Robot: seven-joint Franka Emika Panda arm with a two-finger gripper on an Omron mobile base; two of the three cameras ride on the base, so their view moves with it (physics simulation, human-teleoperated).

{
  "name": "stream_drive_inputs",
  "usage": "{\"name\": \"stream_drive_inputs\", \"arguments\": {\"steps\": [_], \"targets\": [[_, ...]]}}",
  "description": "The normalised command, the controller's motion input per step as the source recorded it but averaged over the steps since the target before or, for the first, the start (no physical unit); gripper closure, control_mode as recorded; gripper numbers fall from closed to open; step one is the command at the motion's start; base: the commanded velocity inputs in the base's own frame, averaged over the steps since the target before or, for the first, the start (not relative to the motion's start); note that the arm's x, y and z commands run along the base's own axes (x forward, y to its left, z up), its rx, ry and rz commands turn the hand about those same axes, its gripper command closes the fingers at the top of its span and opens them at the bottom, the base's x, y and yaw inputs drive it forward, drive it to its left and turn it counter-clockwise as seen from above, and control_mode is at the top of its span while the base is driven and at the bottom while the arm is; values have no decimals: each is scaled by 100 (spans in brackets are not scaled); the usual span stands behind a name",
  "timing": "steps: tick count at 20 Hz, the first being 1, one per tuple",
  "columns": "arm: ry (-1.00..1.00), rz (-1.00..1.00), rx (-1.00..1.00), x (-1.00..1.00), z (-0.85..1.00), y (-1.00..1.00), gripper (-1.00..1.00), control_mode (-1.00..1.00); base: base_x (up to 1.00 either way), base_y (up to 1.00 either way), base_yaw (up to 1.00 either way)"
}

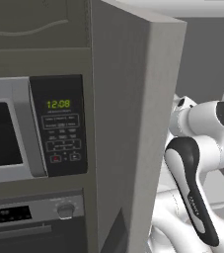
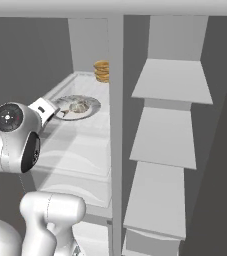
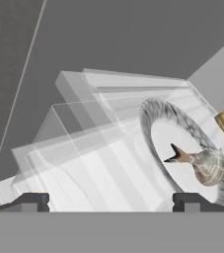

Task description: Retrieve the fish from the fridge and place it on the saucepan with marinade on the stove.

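The fridge (image 2: 116, 125) stands open, and its grey door (image 1: 128, 123) is swung out beside the arm. On a white inner shelf (image 2: 77, 142) lies a grey marbled plate (image 2: 93, 103) with the small pale fish (image 2: 76, 106) on it. In the hand view the fish (image 3: 202, 165) lies on that plate (image 3: 155, 116), ahead and to the right. My gripper (image 3: 111, 202) is open just in front of the shelf, short of the plate, with nothing between its fingertips (image 3: 34, 201). The saucepan, marinade and stove are out of view.
Tan stacked rounds (image 2: 101, 71) sit at the back of the same shelf, behind the plate. White door shelves (image 2: 170, 135) hang to the right. A microwave (image 1: 34, 131) and a dark oven (image 1: 29, 217) stand left of the fridge.
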Motion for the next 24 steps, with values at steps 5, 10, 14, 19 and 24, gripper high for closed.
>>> {"name": "stream_drive_inputs", "arguments": {"steps": [5, 10, 14, 19, 24], "targets": [[0, 0, 0, 0, 0, 0, -100, 100, 59, 0, 0], [0, 0, 0, 0, 0, 0, -100, 100, 0, 0, 0], [0, 0, 0, 0, 0, 0, -100, -100, 0, 0, 0], [0, 1, -1, 0, 3, 0, -100, -100, 0, 0, 0], [1, 0, -10, 1, 20, -1, -100, -100, 0, 0, 0]]}}
